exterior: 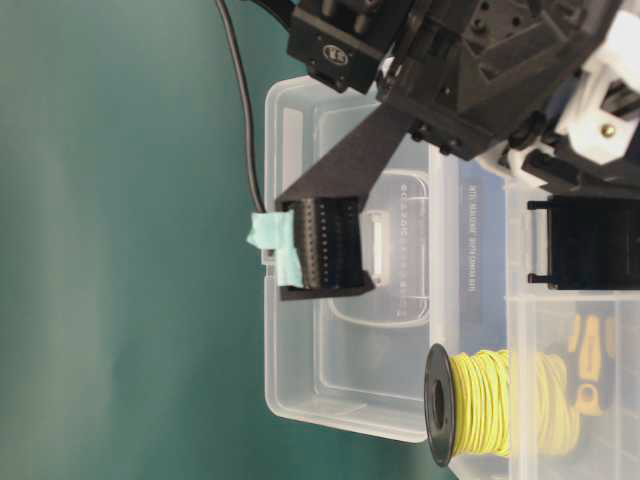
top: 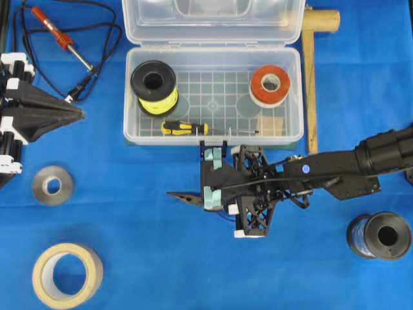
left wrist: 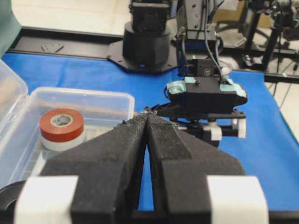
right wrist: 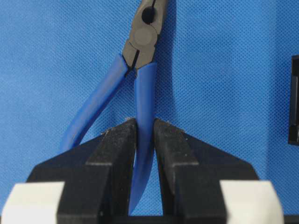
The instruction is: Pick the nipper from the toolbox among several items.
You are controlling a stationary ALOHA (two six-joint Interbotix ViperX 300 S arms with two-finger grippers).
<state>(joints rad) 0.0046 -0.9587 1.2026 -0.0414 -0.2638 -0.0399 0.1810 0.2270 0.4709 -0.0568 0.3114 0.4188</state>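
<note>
Between the right gripper's pads: one blue handle of the nipper (right wrist: 140,70) is clamped; the second handle splays free to the pad's left side in the right wrist view, so the tool is judged to be carried by a single limb only.
Right gripper (top: 208,175): closed on the nipper, positioned outside the toolbox (top: 213,139), just clear of its front wall, over blue cloth.
Nipper orientation: the dark pointed tip (top: 181,197) is seen projecting past the fingertips, away from the wrist; the pivot lies well ahead of the pads.
Grip reasoning: the hold is taken far down the handle, probably because that part was the most reachable among the box contents; some swing about the pads is judged possible.
Left gripper (left wrist: 147,122): pads are pressed together with nothing between them; it is parked apart from the work, facing the right gripper across the cloth.
Behind the right gripper, inside the toolbox: the spool of yellow wire (top: 155,86), the tape roll (top: 269,84), the screwdriver (top: 184,127) and the wooden block (top: 271,125) are left on the gridded floor, none touching the held tool.
Lid (top: 213,19): folded back flat, giving open access from above.
Task status: extraction is judged done; the nipper is not yet set down.
</note>
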